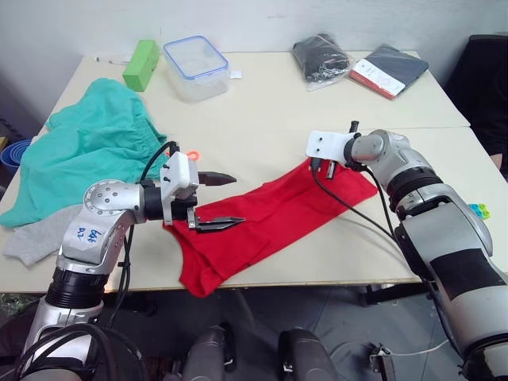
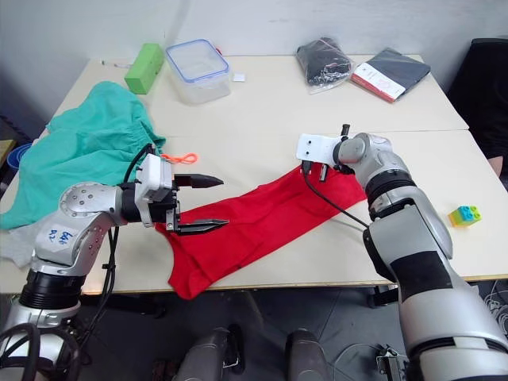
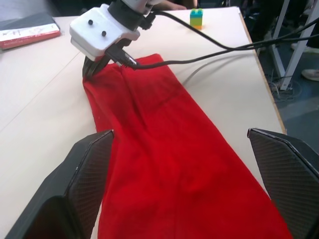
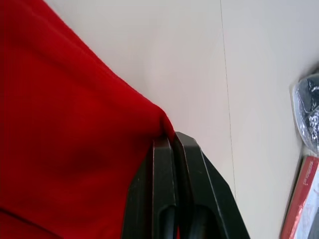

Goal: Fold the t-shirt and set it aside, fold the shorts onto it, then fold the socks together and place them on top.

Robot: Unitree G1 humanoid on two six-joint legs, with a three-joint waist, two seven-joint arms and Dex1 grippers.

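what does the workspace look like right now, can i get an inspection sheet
surface: pale table, two tops butted along a seam.
job's things: t-shirt in a long red strip near the front edge; shorts spread at the robot's left; socks, grey, at the front left edge, partly under the shorts.
clutter: green block, clear lidded box, bagged black cloth, dark book, toy bricks.
grippers: left gripper open over the shirt's near end; right gripper shut on the shirt's far corner.
cables: black cable trailing across the shirt from the right wrist.
surroundings: blue bowl beyond the table's left edge.
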